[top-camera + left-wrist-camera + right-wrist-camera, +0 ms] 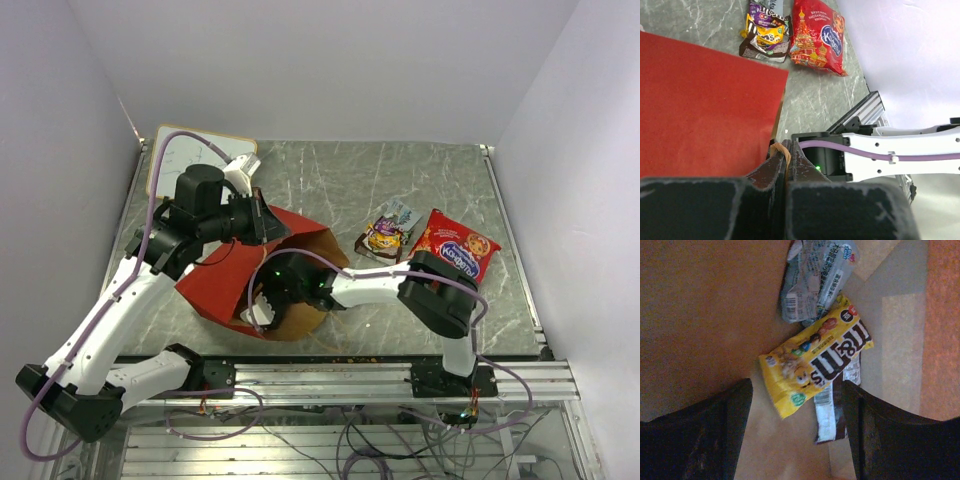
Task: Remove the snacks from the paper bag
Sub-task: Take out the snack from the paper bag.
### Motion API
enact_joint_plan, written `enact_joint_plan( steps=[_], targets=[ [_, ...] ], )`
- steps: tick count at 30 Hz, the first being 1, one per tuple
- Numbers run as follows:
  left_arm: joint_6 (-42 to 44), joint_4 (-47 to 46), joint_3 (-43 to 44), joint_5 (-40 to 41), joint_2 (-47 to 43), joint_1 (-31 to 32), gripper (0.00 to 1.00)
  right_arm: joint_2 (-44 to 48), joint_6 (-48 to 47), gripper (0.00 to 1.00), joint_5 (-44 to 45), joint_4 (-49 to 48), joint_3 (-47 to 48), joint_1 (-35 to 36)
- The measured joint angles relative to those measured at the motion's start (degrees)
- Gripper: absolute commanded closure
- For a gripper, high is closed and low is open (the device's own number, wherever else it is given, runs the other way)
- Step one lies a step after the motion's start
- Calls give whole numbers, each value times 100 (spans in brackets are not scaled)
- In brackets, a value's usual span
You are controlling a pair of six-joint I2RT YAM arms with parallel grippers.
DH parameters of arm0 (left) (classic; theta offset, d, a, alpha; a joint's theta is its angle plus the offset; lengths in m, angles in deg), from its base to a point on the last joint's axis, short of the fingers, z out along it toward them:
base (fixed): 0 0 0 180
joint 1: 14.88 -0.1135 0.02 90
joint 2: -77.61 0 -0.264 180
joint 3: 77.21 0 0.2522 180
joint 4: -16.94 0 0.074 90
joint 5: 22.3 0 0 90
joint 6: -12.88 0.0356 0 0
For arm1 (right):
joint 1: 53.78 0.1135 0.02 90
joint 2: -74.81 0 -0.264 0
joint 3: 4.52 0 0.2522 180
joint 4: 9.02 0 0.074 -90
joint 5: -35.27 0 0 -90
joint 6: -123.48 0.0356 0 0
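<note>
Deep in the paper bag (pixel 215 290) with the right gripper (pixel 796 405): fingers spread wide, holding nothing, poised over a yellow packet (pixel 815 360) printed "m&m's" in brown among coloured candies. Just above that and touching it, a grey-white wrapper (pixel 815 280) with a barcode and small print too fine to read. Partly under the yellow one, a dark brown packet (pixel 832 420) with a white barcode panel. All three flat on the brown kraft inside of the bag.

Over on the other side, left gripper (pixel 785 167) pinched tight on the tan loop handle (pixel 781 148) at the bag's upper edge, with the mouth turned toward the right arm.

Beyond the bag, out on the grey-green marbled table (pixel 330 180): a large red bag (pixel 455 248) with a blue logo and Cyrillic lettering, and just beside it a small heap of packets (pixel 385 235), yellow and purple-brown. Plain white walls on three sides; white board (pixel 190 150) with tan frame in the far left corner.
</note>
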Motion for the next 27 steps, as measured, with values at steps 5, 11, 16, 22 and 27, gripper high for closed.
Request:
enact_joint_plan(
  steps=[5,11,16,22,27],
  targets=[
    [-26,0,0,-105,7,0,93,-490,-105,33,-13,-116,409,0],
    [-28,48,63,-205,197,0,93,-903,-37,44,109,-599,577,2],
    [-81,46,72,-234,271,0,93,-1078,52,68,289,-796,647,11],
    [-116,68,72,-181,160,0,93,-1091,236,88,597,-977,645,7],
    [-116,157,72,0,-26,0,93,-1012,365,98,761,-1034,566,-57]
  ],
)
